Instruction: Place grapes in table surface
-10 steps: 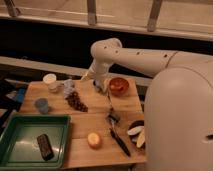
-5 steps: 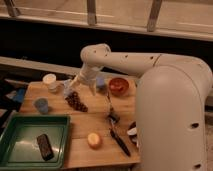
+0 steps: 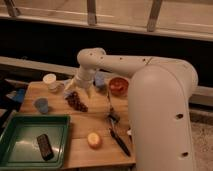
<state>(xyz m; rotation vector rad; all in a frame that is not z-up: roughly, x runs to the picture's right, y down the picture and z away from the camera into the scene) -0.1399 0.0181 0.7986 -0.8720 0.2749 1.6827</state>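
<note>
The small bunch of dark purple-maroon grapes lies on the light tan wooden plank surface, toward its back half and left of centre. The white two-finger gripper hangs right over the bunch's upper end. It is spread wide, one finger to each side of the berries, and it does not seem to clamp them. Whether it touches them cannot be told.

The bulky white robot arm reaches in from the right. Just to the right of the gripper stands a small pale blue cup, and beside that a round red bowl. To the left of the grapes are a white cylindrical cup and, nearer the front, a blue plastic cup.

A round yellow-orange fruit sits near the front edge, with long black utensils to its right. A green plastic tray at the front left holds a dark rectangular object.
</note>
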